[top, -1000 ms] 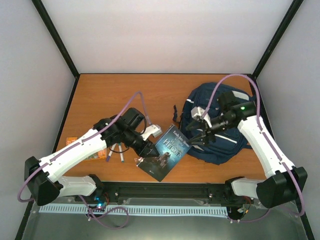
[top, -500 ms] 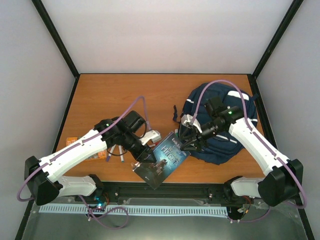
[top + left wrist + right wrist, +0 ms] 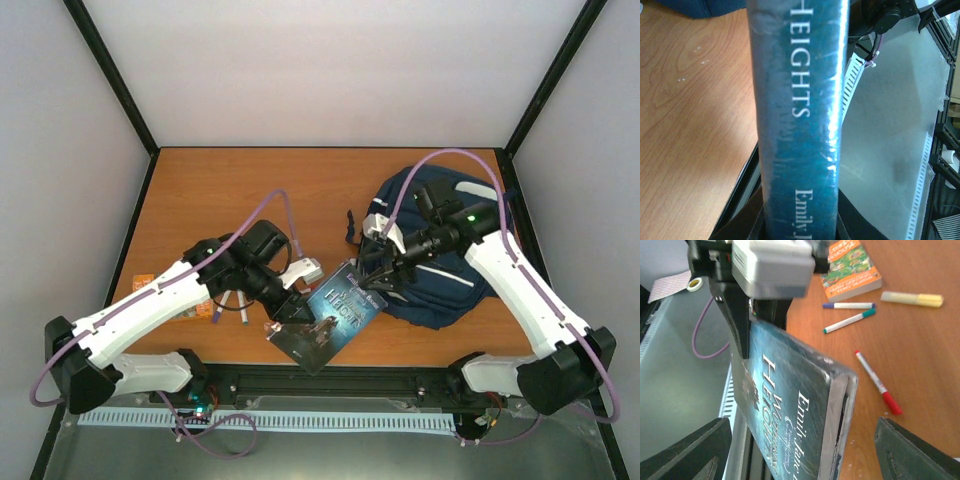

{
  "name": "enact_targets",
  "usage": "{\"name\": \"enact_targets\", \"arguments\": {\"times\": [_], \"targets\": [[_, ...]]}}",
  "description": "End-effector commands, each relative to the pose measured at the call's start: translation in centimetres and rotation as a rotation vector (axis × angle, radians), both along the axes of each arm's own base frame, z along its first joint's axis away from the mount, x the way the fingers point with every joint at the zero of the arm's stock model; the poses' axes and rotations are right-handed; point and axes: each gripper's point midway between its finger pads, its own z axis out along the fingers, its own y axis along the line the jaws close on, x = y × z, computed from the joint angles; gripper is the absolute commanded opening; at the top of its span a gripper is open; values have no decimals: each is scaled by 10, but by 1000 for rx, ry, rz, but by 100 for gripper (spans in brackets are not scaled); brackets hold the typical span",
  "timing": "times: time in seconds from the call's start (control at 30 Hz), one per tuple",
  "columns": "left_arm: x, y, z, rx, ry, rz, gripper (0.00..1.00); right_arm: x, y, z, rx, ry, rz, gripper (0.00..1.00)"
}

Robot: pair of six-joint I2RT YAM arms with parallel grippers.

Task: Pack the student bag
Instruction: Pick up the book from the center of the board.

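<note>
A wooden tabletop (image 3: 230, 190) fills the scene. The navy student bag (image 3: 435, 300) lies at its right side, partly under the right arm. Just left of the bag, a dark blue book (image 3: 325, 318) hangs tilted over the tabletop's near edge. The left gripper (image 3: 290, 305) is closed narrowly on the book at its spine end. The right gripper (image 3: 375, 282) is spread wide with the book's far corner between its fingers, and contact cannot be told. Pens (image 3: 850, 321) and a red marker (image 3: 875, 383) lie loose on the wood near the book.

The main risk looks like the handover. The book is held by one end only, so it may pivot or slip. If the left gripper lets go before the right one bites, the book could drop past the near edge. A corner grip may also twist it against the bag's fabric.

A second ago the right gripper hovered over the bag's front. It has since swung left to the book. The book has shifted slightly toward the near edge. The bag has stayed put.
</note>
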Motion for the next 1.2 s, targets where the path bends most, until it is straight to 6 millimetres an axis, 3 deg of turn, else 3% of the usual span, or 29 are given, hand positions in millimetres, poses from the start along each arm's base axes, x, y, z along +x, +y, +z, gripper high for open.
{"name": "enact_targets", "arguments": {"times": [0.0,0.13,0.2,0.3,0.4,0.5,0.57,0.7,0.8,0.9,1.17], "targets": [[-4,-18,58,-207,-112,-82,1,-14,8,-19,4,107,62,79],[-2,-19,64,-215,-137,-92,1,-30,15,-28,7,157,116,75],[-1,-19,67,-221,-158,-99,1,-36,17,-29,16,181,142,67],[0,-17,66,-206,-172,-103,2,-41,18,-22,33,204,180,46],[1,-15,60,-187,-172,-103,16,-43,18,-12,48,207,211,17],[-3,-13,52,-177,-146,-104,30,-43,18,-4,68,206,232,4],[-6,-9,43,-159,-127,-100,38,-42,17,1,83,208,239,3],[-13,2,29,-126,-114,-78,41,-38,16,10,108,215,239,3],[-15,4,38,-163,-131,-61,42,-33,14,15,124,213,229,3],[-9,7,38,-144,-155,-19,52,-30,12,19,135,205,216,3],[-5,2,17,-67,-91,-35,49,-24,7,35,160,158,183,3]]}}
